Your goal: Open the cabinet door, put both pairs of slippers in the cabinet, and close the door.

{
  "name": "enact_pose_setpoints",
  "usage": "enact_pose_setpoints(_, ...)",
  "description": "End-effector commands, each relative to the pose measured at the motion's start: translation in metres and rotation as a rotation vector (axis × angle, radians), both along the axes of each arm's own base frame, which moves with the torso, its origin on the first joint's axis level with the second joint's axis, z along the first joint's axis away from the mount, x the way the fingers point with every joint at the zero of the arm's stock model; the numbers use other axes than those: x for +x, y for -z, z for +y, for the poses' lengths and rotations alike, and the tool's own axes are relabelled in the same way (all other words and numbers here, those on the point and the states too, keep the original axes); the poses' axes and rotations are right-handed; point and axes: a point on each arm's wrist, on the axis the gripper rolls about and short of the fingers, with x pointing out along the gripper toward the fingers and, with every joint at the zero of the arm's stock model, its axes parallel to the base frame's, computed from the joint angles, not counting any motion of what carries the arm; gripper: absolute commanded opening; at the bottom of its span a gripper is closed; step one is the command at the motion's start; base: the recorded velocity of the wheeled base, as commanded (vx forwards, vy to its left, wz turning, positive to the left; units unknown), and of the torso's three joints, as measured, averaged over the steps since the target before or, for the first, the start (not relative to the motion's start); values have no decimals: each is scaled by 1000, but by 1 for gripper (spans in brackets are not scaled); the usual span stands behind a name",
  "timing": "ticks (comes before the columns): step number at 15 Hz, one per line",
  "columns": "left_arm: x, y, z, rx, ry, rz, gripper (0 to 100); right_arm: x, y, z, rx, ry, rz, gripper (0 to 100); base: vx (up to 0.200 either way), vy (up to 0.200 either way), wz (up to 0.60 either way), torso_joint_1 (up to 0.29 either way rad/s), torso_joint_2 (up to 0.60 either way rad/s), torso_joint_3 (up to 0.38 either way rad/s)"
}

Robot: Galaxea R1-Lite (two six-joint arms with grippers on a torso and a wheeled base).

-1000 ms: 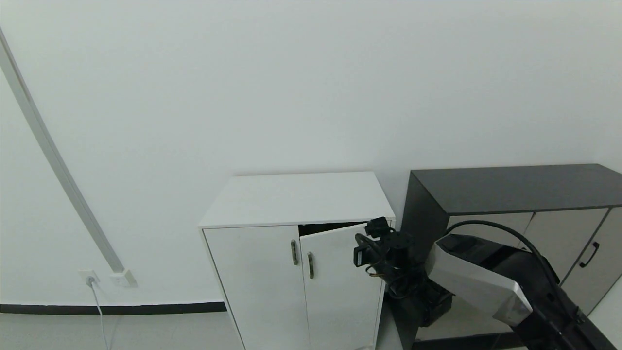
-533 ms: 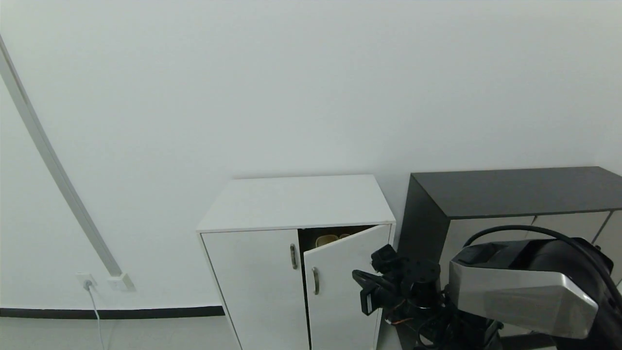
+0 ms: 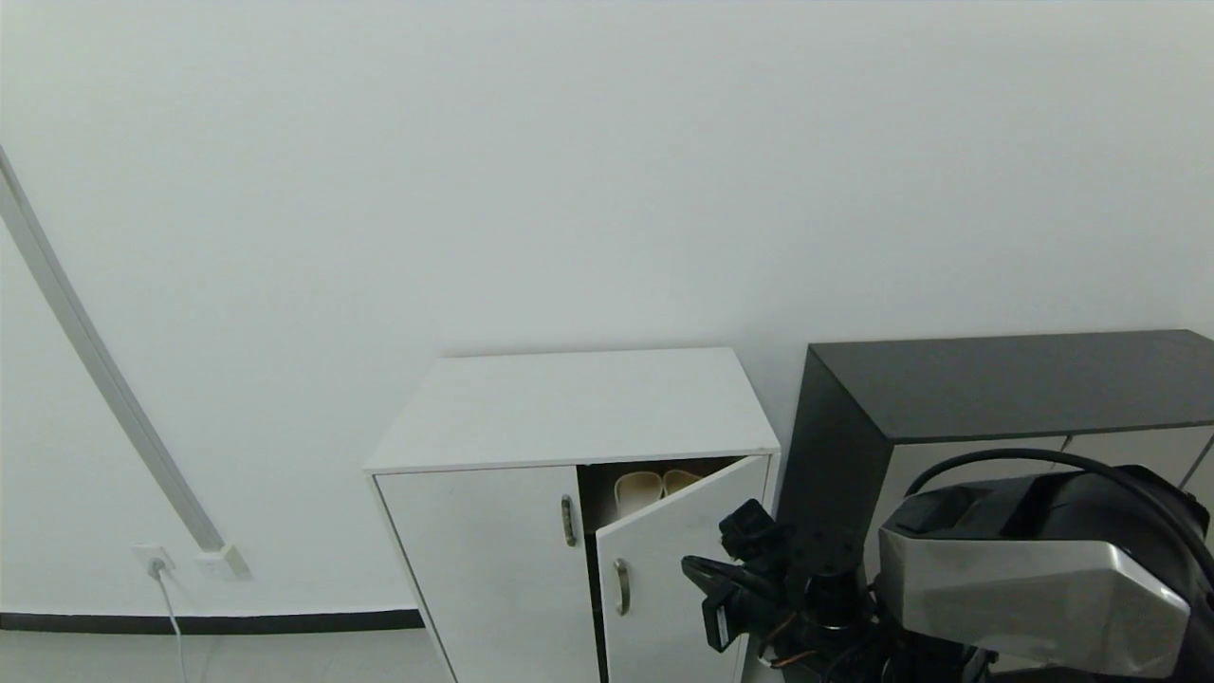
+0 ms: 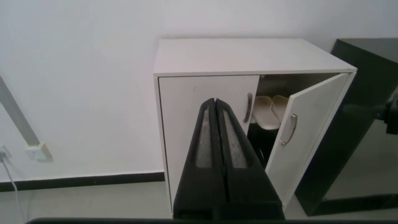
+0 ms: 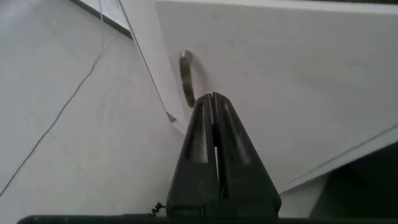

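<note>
Black right gripper [image 5: 214,98]: fingers pressed together, nothing between them, tip close to the face of the right door [image 5: 298,74], just beside its handle [image 5: 186,78]; we cannot tell if it touches. Left gripper [image 4: 215,106] likewise closed and empty, well back from the cabinet [image 4: 249,56]. Right door ajar, left door [image 3: 484,569] shut. We note pale slippers [image 3: 637,489] inside, high up behind the gap. Beside the cabinet, on the right, a dark cabinet [image 3: 996,379].

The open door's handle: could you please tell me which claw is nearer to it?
Right. The right claw sits close before the open door, just beside its handle; the left claw hangs well back, facing the cabinet front from farther off.
</note>
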Motion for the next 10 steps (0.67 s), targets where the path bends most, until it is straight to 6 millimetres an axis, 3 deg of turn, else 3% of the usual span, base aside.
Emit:
enact_pose_setpoints(1, 0, 0, 0, -1, -1, 0, 0, 10, 10, 8, 0, -1, 0, 0, 0, 0, 0, 0, 0, 0)
enact_pose_setpoints(10, 0, 0, 0, -3, -5, -1, 0, 47, 16, 32, 17, 20, -20, 0, 0, 0, 0, 0, 0, 0)
